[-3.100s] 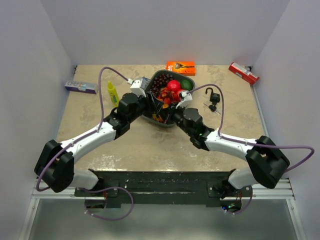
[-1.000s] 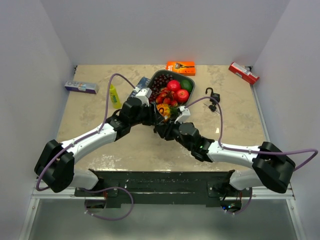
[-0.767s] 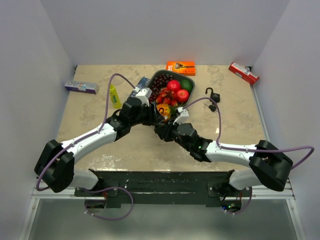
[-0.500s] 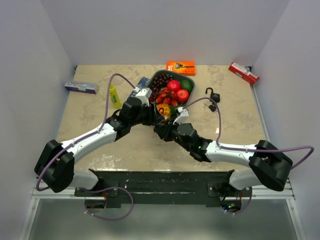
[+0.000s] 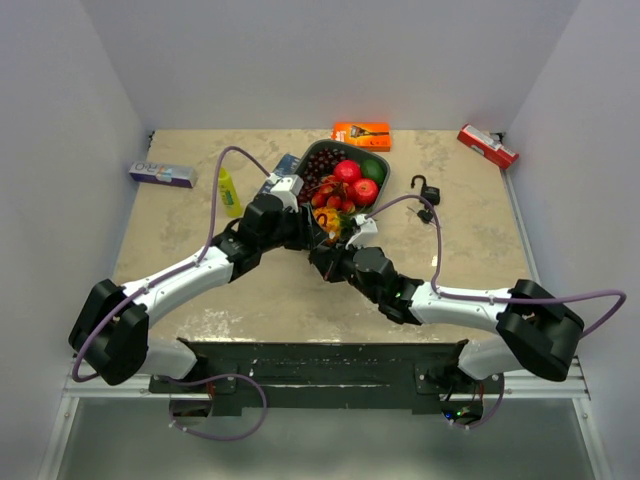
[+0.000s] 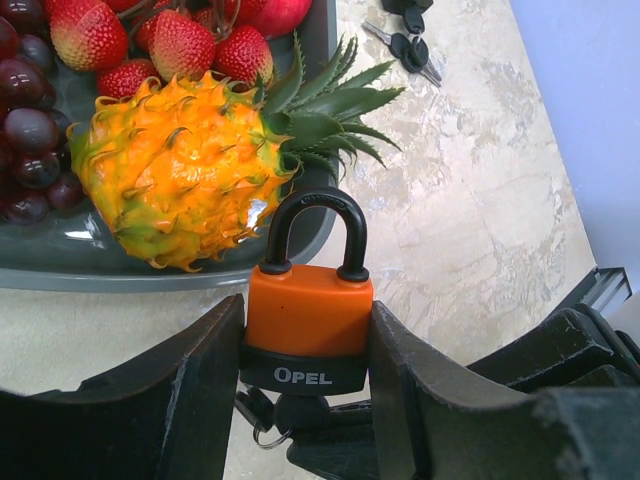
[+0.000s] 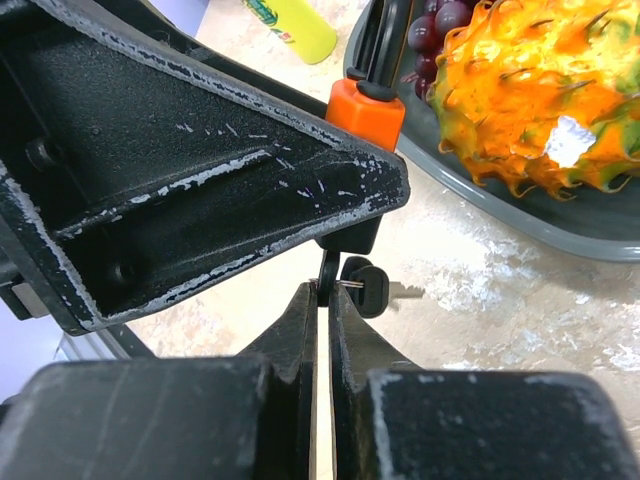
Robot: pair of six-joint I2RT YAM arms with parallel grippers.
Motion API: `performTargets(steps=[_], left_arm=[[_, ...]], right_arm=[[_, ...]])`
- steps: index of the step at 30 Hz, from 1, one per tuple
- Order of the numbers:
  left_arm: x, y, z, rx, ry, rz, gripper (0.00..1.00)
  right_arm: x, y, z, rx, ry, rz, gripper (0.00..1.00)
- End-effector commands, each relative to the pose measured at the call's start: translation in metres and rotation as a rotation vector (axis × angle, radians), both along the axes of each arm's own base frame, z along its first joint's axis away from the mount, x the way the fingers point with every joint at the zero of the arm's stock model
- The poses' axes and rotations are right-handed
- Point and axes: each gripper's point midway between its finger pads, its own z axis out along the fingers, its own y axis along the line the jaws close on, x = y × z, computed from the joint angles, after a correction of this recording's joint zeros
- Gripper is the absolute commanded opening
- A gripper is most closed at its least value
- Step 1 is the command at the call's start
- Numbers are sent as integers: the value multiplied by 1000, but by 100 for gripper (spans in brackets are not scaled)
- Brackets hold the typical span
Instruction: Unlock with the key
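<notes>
An orange padlock (image 6: pixel 305 310) marked OPEL, with a black shackle, is clamped upright between my left gripper's (image 6: pixel 305 375) fingers, just in front of the fruit tray. A black-headed key (image 7: pixel 328 272) points into the lock's underside. My right gripper (image 7: pixel 323 300) is shut on that key's head, and a spare key (image 7: pixel 370 287) hangs from its ring. In the top view the left gripper (image 5: pixel 316 234) and the right gripper (image 5: pixel 324 256) meet at the tray's near edge. The keyhole itself is hidden.
A grey tray (image 6: pixel 150 275) holds a yellow dragon fruit (image 6: pixel 180 175), strawberries and grapes. A black padlock with keys (image 5: pixel 427 192) lies to the right. A yellow bottle (image 5: pixel 228 190), an orange box (image 5: pixel 361 134), a red box (image 5: pixel 487 145) and a blue-white box (image 5: pixel 160 174) lie around.
Since three seconds ago both grippers have lowered a little and shifted slightly toward the near side. Over the last second the right arm has only shifted slightly.
</notes>
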Motion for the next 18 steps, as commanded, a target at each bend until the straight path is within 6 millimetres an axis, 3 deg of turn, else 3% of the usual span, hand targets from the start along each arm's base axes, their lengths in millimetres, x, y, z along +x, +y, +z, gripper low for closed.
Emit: performTargets(steps=[1, 8, 18], left_arm=[[0, -9, 22, -63, -53, -28, 0], [-7, -16, 22, -63, -65, -70, 0], [-18, -28, 20, -73, -69, -130, 0]], right_arm=[[21, -3, 35, 43, -100, -89, 0], [28, -10, 55, 54, -145, -134, 0], [52, -39, 82, 99, -203, -206, 0]])
